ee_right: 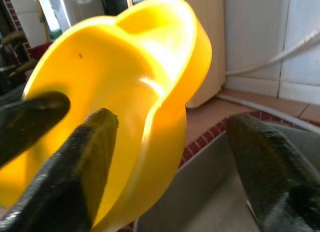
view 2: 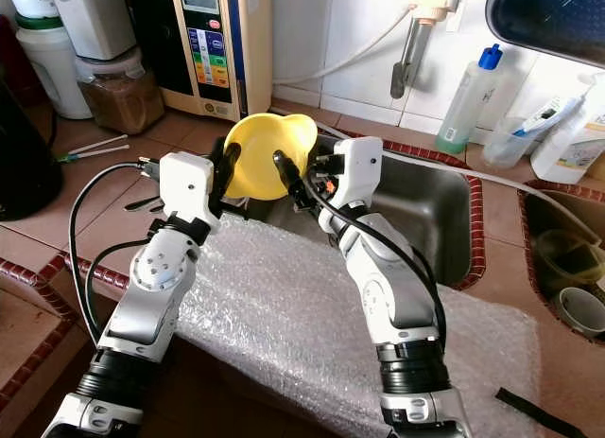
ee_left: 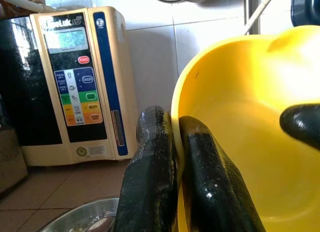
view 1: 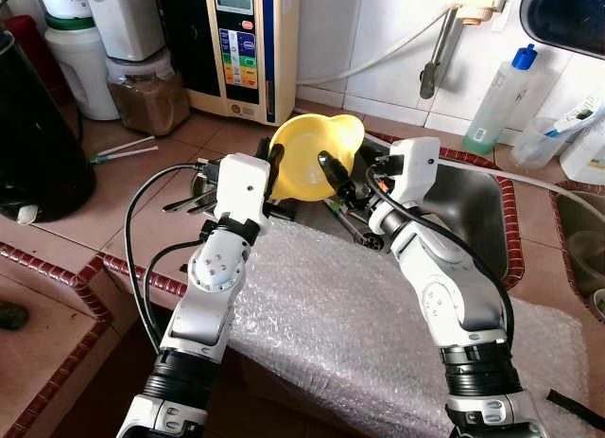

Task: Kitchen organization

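Note:
A yellow plastic bowl (view 1: 312, 154) with a pouring lip is held tilted in the air over the near left corner of the steel sink (view 1: 468, 216). My left gripper (view 1: 275, 168) is shut on the bowl's left rim; the left wrist view shows its two fingers (ee_left: 155, 157) clamped on the yellow wall (ee_left: 250, 117). My right gripper (ee_right: 170, 124) is open at the bowl's right side, with one finger (ee_right: 85, 157) inside the bowl (ee_right: 115, 81) and the other finger (ee_right: 270, 167) well outside it, over the sink.
Bubble wrap (view 1: 350, 324) covers the counter's front edge under both arms. A cream water machine (view 1: 241, 45), a jar of brown powder (view 1: 146, 97) and a black appliance (view 1: 38, 145) stand at the back left. A blue-capped bottle (view 1: 501, 97) stands behind the sink. Utensils (view 1: 194, 200) lie left of my left gripper.

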Available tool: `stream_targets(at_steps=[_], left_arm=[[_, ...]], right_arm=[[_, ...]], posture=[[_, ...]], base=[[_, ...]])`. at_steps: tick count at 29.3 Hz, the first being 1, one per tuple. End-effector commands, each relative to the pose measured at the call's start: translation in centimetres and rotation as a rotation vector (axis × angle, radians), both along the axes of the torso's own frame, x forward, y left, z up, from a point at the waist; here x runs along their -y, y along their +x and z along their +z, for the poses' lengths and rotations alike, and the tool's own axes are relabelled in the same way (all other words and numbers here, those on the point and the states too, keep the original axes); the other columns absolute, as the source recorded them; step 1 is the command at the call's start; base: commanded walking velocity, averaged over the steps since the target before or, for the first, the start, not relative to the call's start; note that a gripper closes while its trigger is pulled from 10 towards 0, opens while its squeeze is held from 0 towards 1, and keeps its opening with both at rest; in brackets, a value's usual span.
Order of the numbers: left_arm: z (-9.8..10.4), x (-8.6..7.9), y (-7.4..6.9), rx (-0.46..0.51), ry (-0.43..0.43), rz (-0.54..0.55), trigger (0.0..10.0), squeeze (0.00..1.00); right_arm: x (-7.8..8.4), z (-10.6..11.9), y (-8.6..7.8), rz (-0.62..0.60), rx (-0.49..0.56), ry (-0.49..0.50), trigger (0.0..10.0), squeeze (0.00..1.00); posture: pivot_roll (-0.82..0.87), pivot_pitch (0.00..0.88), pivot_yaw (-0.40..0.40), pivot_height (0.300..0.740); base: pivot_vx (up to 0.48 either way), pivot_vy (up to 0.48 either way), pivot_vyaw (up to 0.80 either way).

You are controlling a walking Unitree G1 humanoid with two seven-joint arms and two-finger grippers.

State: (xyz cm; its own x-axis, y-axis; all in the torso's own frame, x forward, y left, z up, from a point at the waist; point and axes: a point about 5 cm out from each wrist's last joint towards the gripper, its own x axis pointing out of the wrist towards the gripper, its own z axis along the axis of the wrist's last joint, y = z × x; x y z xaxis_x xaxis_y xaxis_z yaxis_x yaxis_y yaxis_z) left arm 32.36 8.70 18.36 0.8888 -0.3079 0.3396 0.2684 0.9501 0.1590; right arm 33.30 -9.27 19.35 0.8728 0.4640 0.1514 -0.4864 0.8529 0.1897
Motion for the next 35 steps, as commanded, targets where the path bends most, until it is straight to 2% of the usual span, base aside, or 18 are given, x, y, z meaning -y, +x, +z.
stream_targets(at_steps=[1, 12, 16, 27, 29, 30, 31, 32, 33, 34, 35], left_arm=[[0.8, 0.3, 0.0, 0.038, -0.002, -0.01, 0.0, 0.0], [0.6, -0.2, 0.2, 0.031, 0.011, 0.011, 0.0, 0.0], [0.8, -0.5, 0.3, 0.04, 0.023, 0.037, 0.0, 0.0], [0.7, -0.7, 0.3, 0.042, 0.029, 0.059, 0.0, 0.0], [0.7, -0.9, 0.3, 0.043, 0.032, 0.072, 0.4, 0.0], [0.7, -0.9, 0.3, 0.043, 0.034, 0.075, 3.0, 0.0], [0.7, -0.9, 0.4, 0.043, 0.037, 0.074, 4.0, 0.0], [0.7, -0.9, 0.4, 0.043, 0.038, 0.074, 4.0, 0.0], [0.6, -0.9, 0.4, 0.035, 0.032, 0.065, 10.0, 0.0], [0.5, -0.8, 0.4, 0.025, 0.018, 0.047, 10.0, 0.0], [0.5, -0.8, 0.3, 0.021, 0.011, 0.046, 10.0, 1.0]], right_arm=[[0.2, 0.3, 0.4, -0.022, -0.018, -0.003, 0.0, 0.0], [1.0, -0.7, 1.0, -0.115, -0.083, -0.033, 0.0, 0.0], [1.3, -1.3, 1.2, -0.142, -0.11, -0.078, 0.0, 0.0], [1.2, -1.5, 1.2, -0.136, -0.114, -0.08, 0.0, 0.0], [1.4, -1.5, 1.3, -0.149, -0.117, -0.078, 0.0, 0.0], [1.6, -1.6, 1.3, -0.154, -0.118, -0.079, 0.0, 0.0], [1.8, -1.6, 1.3, -0.16, -0.119, -0.079, 0.0, 0.0], [1.8, -1.6, 1.3, -0.161, -0.119, -0.078, 0.0, 0.0], [1.9, -1.6, 1.3, -0.163, -0.12, -0.08, 0.0, 0.0], [2.1, -1.6, 1.4, -0.169, -0.122, -0.078, 0.0, 0.0], [2.2, -1.6, 1.5, -0.172, -0.121, -0.078, 0.0, 0.0]], posture=[[0.02, 0.0, -0.038, 0.74], [0.03, 0.0, -0.036, 0.74], [0.03, 0.0, -0.037, 0.74], [0.03, 0.0, -0.039, 0.74], [0.03, 0.0, -0.038, 0.74], [0.03, 0.0, -0.038, 0.74], [0.03, 0.0, -0.038, 0.74], [0.03, 0.0, -0.038, 0.74], [0.03, 0.0, -0.038, 0.74], [0.03, 0.0, -0.038, 0.74], [0.04, 0.0, -0.038, 0.74]], base=[[0.0, 0.0, 0.0], [0.0, 0.0, 0.0], [0.0, 0.0, 0.0], [0.0, 0.0, 0.0], [0.0, 0.0, 0.0], [0.0, 0.0, 0.0], [0.0, 0.0, 0.0], [0.0, 0.0, 0.0], [0.0, 0.0, 0.0], [0.0, 0.0, 0.0], [0.0, 0.0, 0.0]])
